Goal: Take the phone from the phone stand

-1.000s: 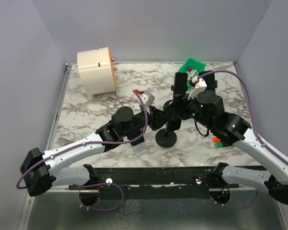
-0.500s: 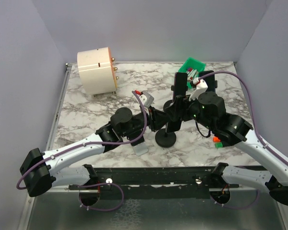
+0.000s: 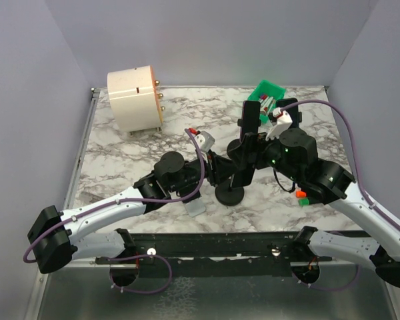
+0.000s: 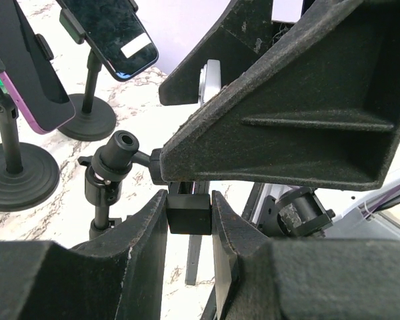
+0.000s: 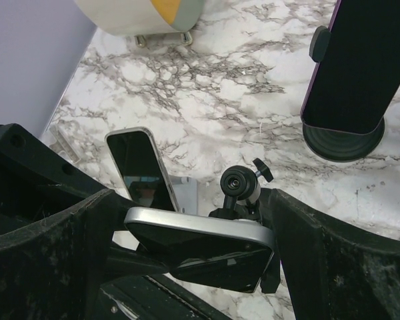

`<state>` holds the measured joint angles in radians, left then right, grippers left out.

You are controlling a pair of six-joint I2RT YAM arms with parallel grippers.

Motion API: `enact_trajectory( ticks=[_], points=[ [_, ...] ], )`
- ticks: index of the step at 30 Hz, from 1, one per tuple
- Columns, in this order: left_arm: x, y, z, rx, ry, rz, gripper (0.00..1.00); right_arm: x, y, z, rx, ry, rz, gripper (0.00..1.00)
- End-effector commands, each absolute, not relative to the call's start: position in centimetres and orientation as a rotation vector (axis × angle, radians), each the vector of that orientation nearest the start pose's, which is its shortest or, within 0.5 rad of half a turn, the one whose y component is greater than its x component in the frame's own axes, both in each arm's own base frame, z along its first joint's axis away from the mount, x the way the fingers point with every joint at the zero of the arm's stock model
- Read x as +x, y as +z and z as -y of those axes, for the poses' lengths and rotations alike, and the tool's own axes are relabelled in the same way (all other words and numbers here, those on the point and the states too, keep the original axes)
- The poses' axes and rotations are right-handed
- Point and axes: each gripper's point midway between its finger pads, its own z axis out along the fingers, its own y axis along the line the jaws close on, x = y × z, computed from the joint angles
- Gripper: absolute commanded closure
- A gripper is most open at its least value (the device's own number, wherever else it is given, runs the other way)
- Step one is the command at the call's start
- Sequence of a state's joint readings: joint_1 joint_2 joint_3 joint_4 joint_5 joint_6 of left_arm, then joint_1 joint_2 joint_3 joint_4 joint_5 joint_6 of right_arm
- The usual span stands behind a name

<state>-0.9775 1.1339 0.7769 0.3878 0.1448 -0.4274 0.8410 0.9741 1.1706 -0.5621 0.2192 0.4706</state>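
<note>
Three phones (image 5: 200, 243) (image 5: 143, 175) (image 5: 357, 67) visible (one inside right pincer (image 5: 195, 220)).

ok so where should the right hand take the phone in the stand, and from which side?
Take the phone by its two opposite edges, gripping either side of the silver rim, as the open right hand straddles it now. Come from the rim side: the ball joint sits behind it. The left hand clamps the stem block, so the stand should hold.
</note>
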Motion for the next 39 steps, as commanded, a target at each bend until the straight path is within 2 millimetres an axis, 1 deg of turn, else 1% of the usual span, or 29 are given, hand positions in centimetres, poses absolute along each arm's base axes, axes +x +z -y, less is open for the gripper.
enact_trajectory(
  ticks=[1, 6, 8, 13, 17, 23, 24, 30, 34, 37, 39],
  points=[
    [19.6, 30.2, 35.7, 0.517, -1.216, -1.546, 1.0, 22.8, 32.3, -22.5, -0.197, 0.665, -1.959, 0.0],
    [20.6, 30.3, 35.3, 0.43, -1.193, -1.563, 1.0, 23.1, 32.4, -21.4, -0.156, 0.613, -1.955, 0.0],
    [21.2, 30.2, 35.2, 0.391, -1.179, -1.575, 1.0, 23.1, 32.4, -21.2, -0.15, 0.606, -1.954, 0.0],
    [21.8, 30.0, 35.3, 0.345, -1.173, -1.591, 1.0, 23.6, 32.1, -21.2, -0.14, 0.588, -1.948, 0.0],
    [21.6, 30.2, 35.3, 0.353, -1.186, -1.584, 1.0, 24.2, 32.0, -21.2, -0.126, 0.569, -1.933, 0.01],
    [21.4, 29.9, 35.2, 0.362, -1.184, -1.583, 1.0, 24.9, 32.1, -22.2, -0.144, 0.578, -1.92, 0.02],
    [21.0, 29.9, 35.3, 0.384, -1.2, -1.581, 1.0, 24.9, 32.1, -22.4, -0.151, 0.58, -1.921, 0.02],
    [20.8, 30.0, 35.4, 0.396, -1.204, -1.577, 1.0, 24.8, 31.9, -23.3, -0.192, 0.603, -1.94, 0.03],
    [20.9, 30.0, 35.3, 0.396, -1.199, -1.575, 1.0, 24.6, 31.5, -23.0, -0.187, 0.593, -1.959, 0.05],
    [21.0, 29.9, 35.3, 0.393, -1.193, -1.576, 1.0, 24.4, 31.6, -22.5, -0.179, 0.584, -1.958, 0.05],
    [21.0, 29.9, 35.2, 0.39, -1.191, -1.577, 1.0, 24.3, 31.6, -22.3, -0.177, 0.581, -1.954, 0.08]
  ],
)
